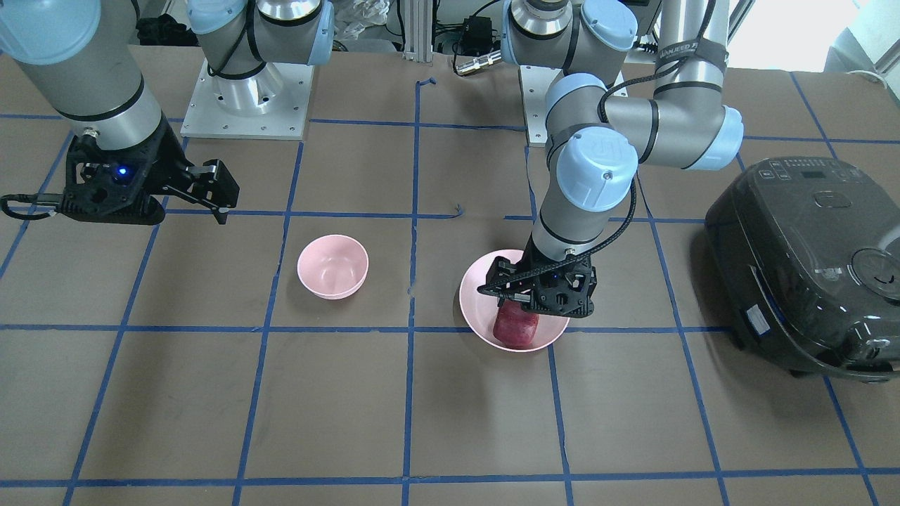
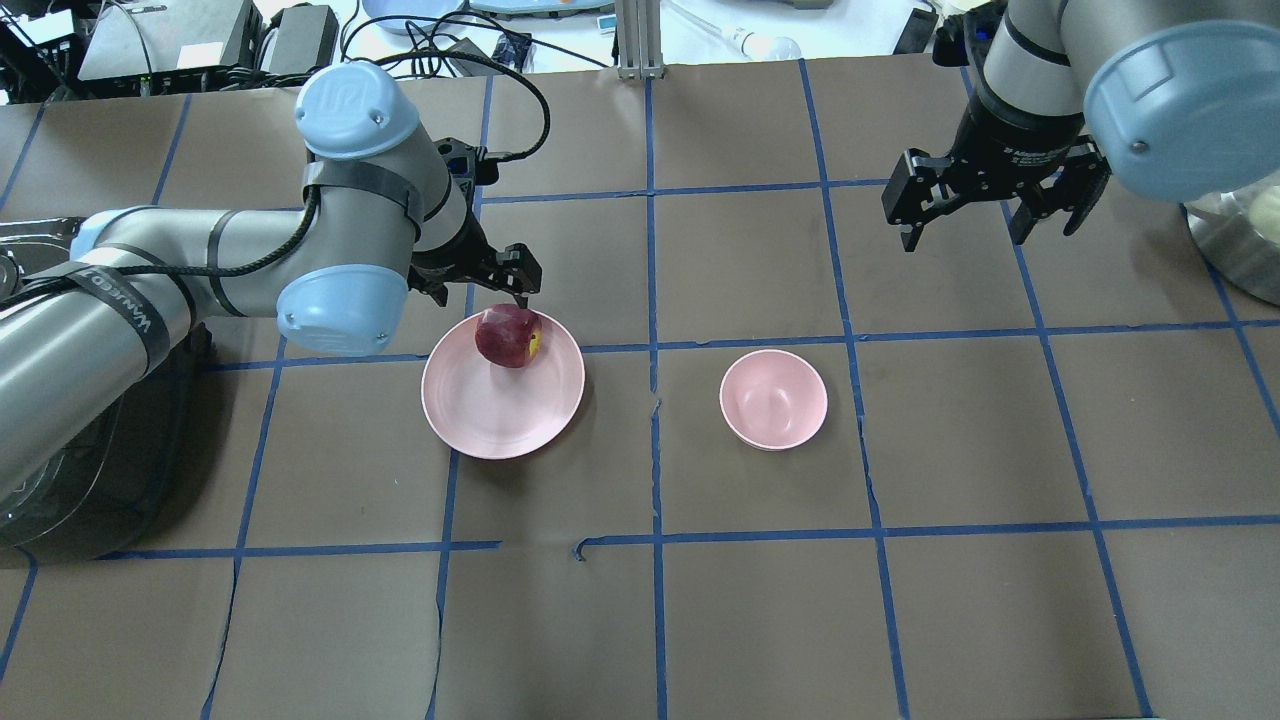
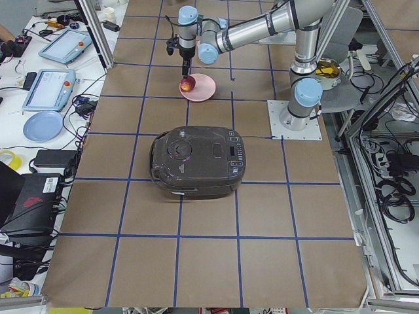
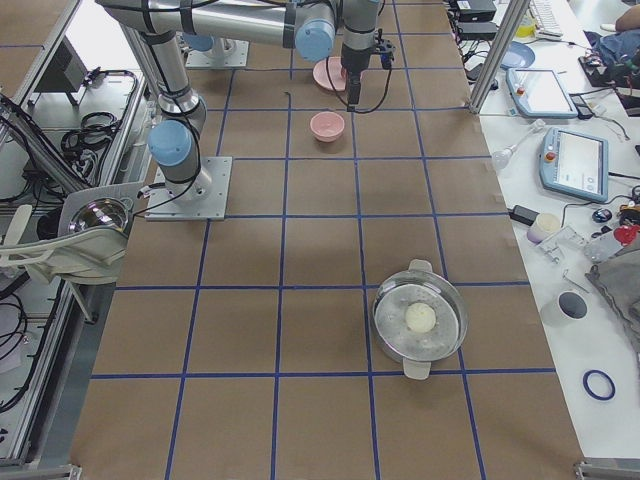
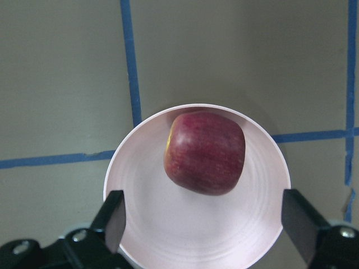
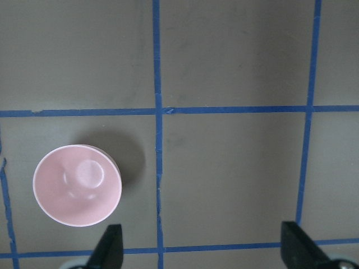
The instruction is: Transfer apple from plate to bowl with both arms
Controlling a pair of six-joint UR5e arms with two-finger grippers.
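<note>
The left gripper (image 5: 205, 221) is hanging directly above the plate (image 2: 500, 410), jaws spread wide and gripping nothing. The apple (image 2: 508, 336) is sitting on the plate near its rim, untouched. The right gripper (image 2: 975, 232) is hanging wide open over the table (image 2: 1000, 600), apart from the bowl (image 2: 773, 399).

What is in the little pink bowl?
Nothing, it is empty: the bowl shows only bare pink inside, and the apple sits on the plate.
</note>
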